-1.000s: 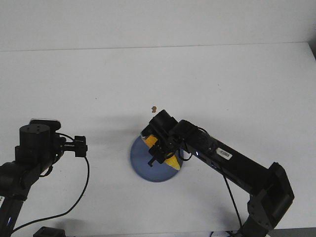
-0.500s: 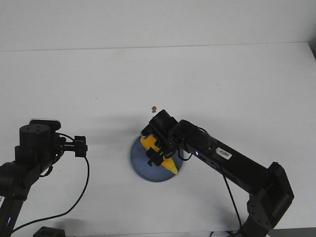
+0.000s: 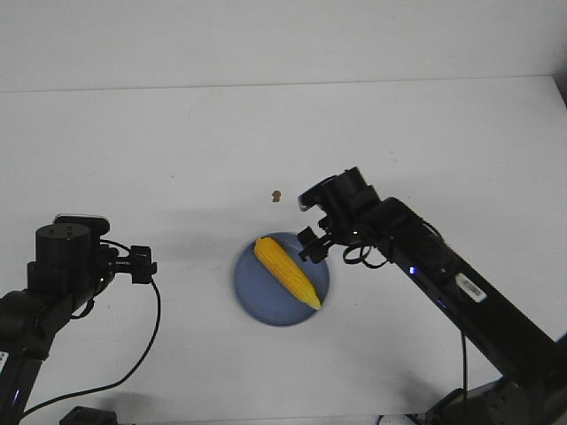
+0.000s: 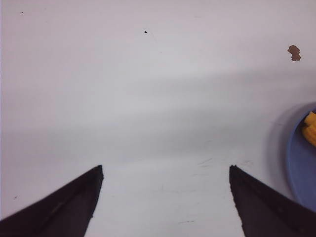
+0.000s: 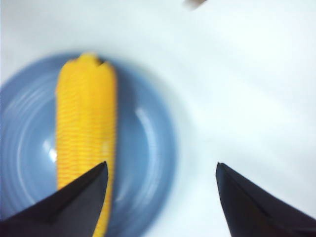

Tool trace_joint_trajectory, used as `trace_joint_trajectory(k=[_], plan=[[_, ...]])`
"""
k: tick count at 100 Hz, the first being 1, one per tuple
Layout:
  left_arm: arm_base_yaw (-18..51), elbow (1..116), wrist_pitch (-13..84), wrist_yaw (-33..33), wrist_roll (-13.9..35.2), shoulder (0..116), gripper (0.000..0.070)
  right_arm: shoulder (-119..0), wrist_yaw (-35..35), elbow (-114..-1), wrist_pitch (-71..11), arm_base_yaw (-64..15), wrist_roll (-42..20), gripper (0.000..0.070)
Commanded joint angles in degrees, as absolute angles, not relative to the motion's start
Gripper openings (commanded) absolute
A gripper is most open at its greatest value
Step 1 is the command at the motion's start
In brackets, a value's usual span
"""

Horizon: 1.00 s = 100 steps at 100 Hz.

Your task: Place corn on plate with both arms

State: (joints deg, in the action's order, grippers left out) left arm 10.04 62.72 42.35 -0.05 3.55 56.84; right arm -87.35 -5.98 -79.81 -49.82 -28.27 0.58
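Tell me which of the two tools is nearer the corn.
The right tool, open beside the plate holding the corn. The left tool is farther away.

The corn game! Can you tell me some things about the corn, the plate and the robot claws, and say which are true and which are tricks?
1. The corn lies on the blue plate. True.
2. The right claw is squeezing the corn. False: it is open, off to the corn's side.
3. The left claw is open over bare table. True.
4. The plate is red. False: it is blue.
5. A tiny brown speck sits on the table beyond the plate. True.
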Motion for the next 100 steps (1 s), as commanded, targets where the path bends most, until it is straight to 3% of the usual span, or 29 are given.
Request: trace_joint_trajectory(k=[1,58,100], plan=[[10.1,63.3,42.1,-0.1,3.5,57.2,0.0491,-84.9,-6.0,-79.5,-49.4,-27.2,0.5,0.0463],[10.1,63.3,39.5,-0.1,3.7,55.3,0.0491,-40.2,-1.1,-52.9,-39.6,-4.3,1.0,0.0462],[10.2,60.5,35.5,-0.1,4.2,43.4,0.0491,-19.7,-1.1,-43.0,-39.6,-2.5,1.2,0.0462]])
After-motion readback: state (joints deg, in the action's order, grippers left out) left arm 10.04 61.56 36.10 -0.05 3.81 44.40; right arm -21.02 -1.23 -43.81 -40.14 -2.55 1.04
